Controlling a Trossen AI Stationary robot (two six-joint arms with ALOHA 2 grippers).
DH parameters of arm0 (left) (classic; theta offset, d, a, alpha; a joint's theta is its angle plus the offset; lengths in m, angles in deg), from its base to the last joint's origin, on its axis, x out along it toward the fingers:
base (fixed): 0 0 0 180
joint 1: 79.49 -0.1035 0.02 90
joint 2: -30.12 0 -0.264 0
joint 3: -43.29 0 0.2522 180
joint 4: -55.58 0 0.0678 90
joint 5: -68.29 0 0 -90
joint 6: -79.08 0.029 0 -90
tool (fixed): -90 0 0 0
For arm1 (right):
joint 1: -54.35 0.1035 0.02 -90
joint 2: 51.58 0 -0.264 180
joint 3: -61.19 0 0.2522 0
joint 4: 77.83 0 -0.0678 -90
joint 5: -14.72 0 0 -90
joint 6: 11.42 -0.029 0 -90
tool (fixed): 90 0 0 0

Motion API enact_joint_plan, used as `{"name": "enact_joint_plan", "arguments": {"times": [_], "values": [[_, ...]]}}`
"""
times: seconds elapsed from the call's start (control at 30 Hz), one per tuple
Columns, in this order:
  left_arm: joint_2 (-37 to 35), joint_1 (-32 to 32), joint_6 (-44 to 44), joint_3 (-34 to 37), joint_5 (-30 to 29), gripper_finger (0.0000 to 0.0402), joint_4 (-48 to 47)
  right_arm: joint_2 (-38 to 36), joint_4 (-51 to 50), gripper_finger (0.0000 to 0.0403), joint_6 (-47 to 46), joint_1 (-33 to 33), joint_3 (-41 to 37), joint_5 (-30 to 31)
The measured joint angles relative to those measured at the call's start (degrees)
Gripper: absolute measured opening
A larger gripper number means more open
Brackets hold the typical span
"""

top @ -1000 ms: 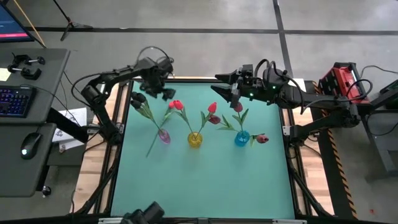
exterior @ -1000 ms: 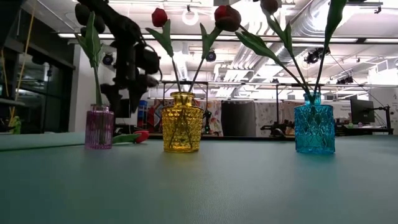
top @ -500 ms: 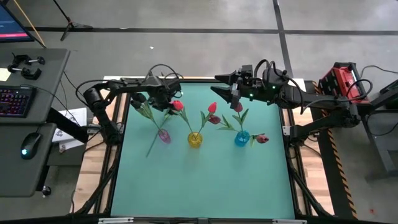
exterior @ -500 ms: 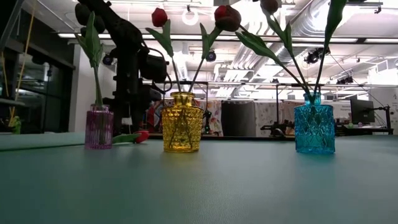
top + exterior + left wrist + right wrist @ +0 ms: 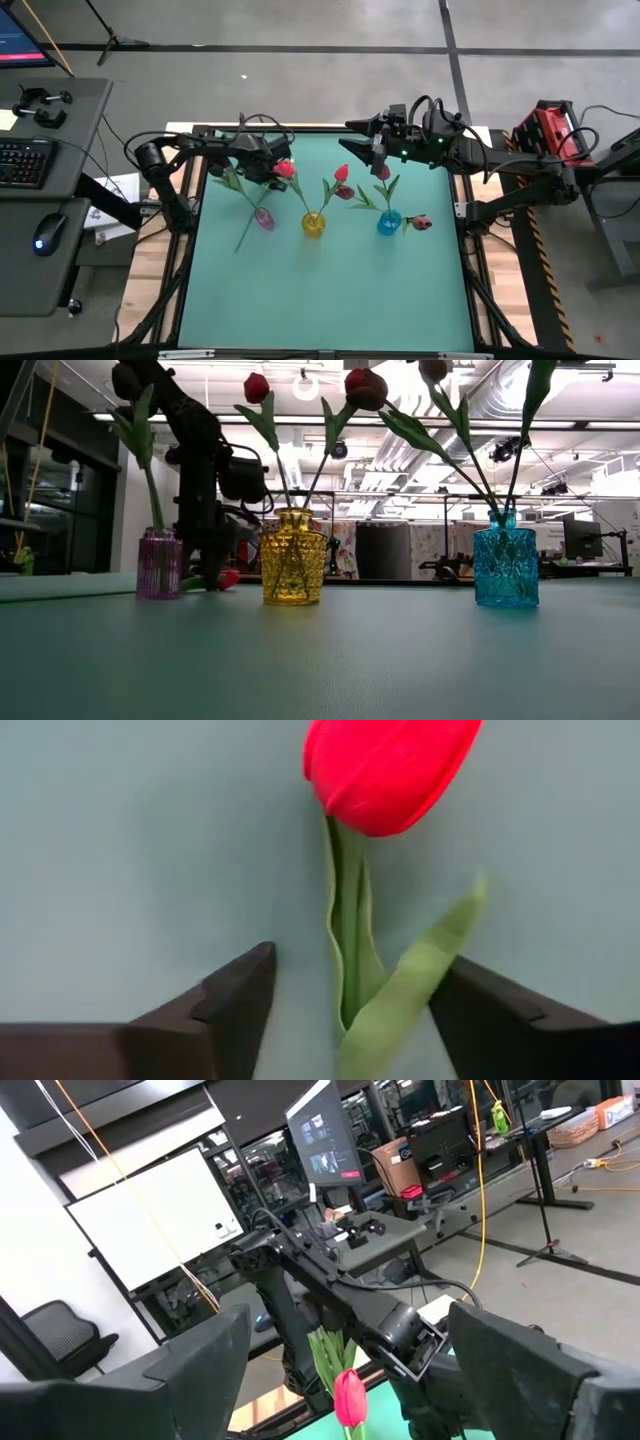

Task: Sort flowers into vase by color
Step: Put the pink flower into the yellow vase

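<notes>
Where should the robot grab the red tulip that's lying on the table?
Probably by the thin green stem, just below the red tulip head, coming straight down from above. The flower lies flat on the table, and the left hand already has its open fingers on either side of the stem. The head is soft and wider.

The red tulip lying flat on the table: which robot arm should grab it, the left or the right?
The left, most likely. The left gripper is down over the red tulip, its open fingers on either side of the stem. The right gripper hangs open farther off, above the table's far edge.
</notes>
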Motion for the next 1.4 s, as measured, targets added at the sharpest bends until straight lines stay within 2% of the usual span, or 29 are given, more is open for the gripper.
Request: {"name": "enact_joint_plan", "arguments": {"times": [0.1,0.2,0.27,0.57,1.07,1.23,1.4], "values": [[0.0,0.7,0.0,0.1,-2.4,0.0163,-0.2,0.0,0.0,0.0325,0.0,0.0,0.0,-0.3],[-0.4,0.8,1.1,0.1,-3.4,0.0047,0.0,0.0,0.0,0.0325,0.0,0.0,0.0,-0.5],[-1.4,0.7,1.3,0.1,-4.5,0.0017,1.3,0.0,0.0,0.0325,0.0,0.0,0.0,-0.6],[-7.6,-2.4,4.7,-6.4,-8.5,0.0004,5.7,0.0,0.0,0.0325,-1.1,0.0,0.0,-0.6],[-15.6,-4.7,17.7,-20.9,-26.0,0.0000,16.2,0.0,0.0,0.0325,-2.0,0.0,0.0,-1.1],[-17.4,-4.7,20.7,-24.3,-27.9,0.0000,22.0,0.0,0.0,0.0325,-2.0,0.0,0.0,-1.2],[-20.2,-4.6,20.7,-24.9,-28.0,0.0000,29.9,0.0,0.0,0.0325,-2.0,0.0,0.0,-1.2]]}}
